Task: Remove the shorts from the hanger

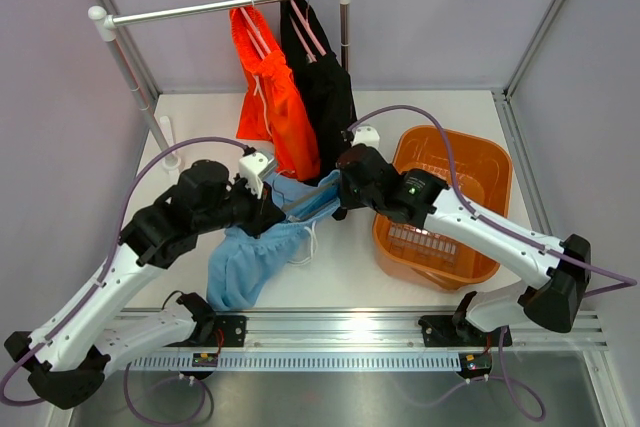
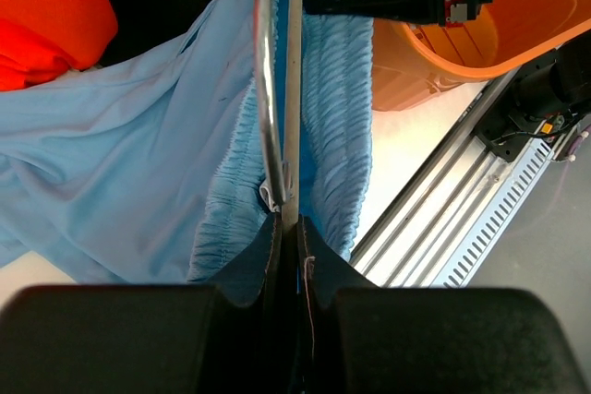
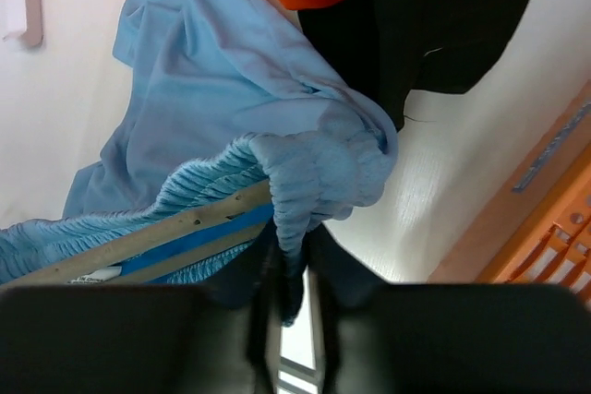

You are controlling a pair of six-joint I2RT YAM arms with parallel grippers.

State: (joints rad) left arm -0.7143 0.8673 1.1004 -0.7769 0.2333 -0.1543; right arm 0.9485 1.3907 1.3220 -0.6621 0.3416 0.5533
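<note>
The light blue shorts [image 1: 250, 257] droop from mid-air onto the tabletop [image 1: 350, 287], their waistband stretched left to right along a hanger [image 2: 292, 89] (its small label [image 3: 92, 276] is unreadable). The left fingers [image 2: 323, 269] are clamped on the hanger; the right fingers [image 3: 340, 272] pinch the waistband's end.

Both my arms wear the same livery: the left arm [image 1: 110, 277] and the right arm [image 1: 500, 232] have smooth white shells between bulky black joint housings. From behind each set of jaws a purple cable [image 1: 170, 152] loops back along the arm, and a small white camera block [image 1: 256, 164] sits beside them. Just behind the right jaws a green light [image 1: 409, 188] glows. The jaws themselves are matte black and blocky.
</note>
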